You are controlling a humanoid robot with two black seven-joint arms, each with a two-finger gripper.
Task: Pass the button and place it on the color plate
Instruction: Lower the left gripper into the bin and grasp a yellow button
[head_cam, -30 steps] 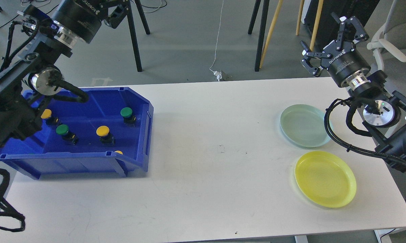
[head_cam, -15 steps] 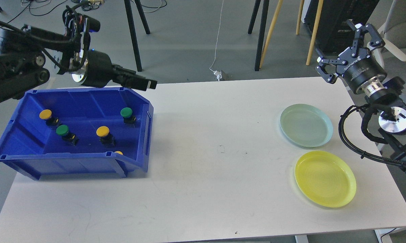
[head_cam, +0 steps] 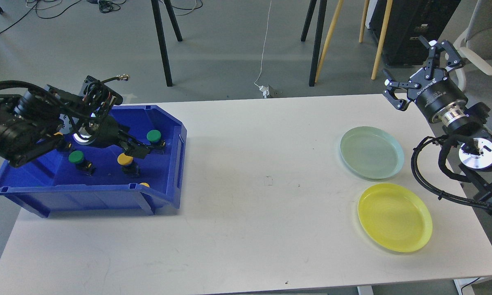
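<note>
A blue bin (head_cam: 179, 164) at the table's left holds several push buttons. A green one (head_cam: 153, 136) is at the right. Another green one (head_cam: 76, 157) is at the left. A yellow one (head_cam: 125, 159) is in the middle, and a second yellow one (head_cam: 144, 185) peeks over the front wall. My left gripper (head_cam: 141, 150) is down inside the bin, its dark fingers just above the middle yellow button and left of the right green one. I cannot tell its jaw state. My right gripper (head_cam: 411, 65) is open and empty, raised beyond the table's far right corner.
A pale green plate (head_cam: 371, 152) and a yellow plate (head_cam: 394, 217) lie at the table's right side, both with nothing on them. The white table (head_cam: 262, 196) stretches between bin and plates. Chair and stand legs are on the floor behind.
My left arm has swung down from above the bin's back edge into the bin, ending over the middle yellow button. My right gripper has barely moved in the last half second.
</note>
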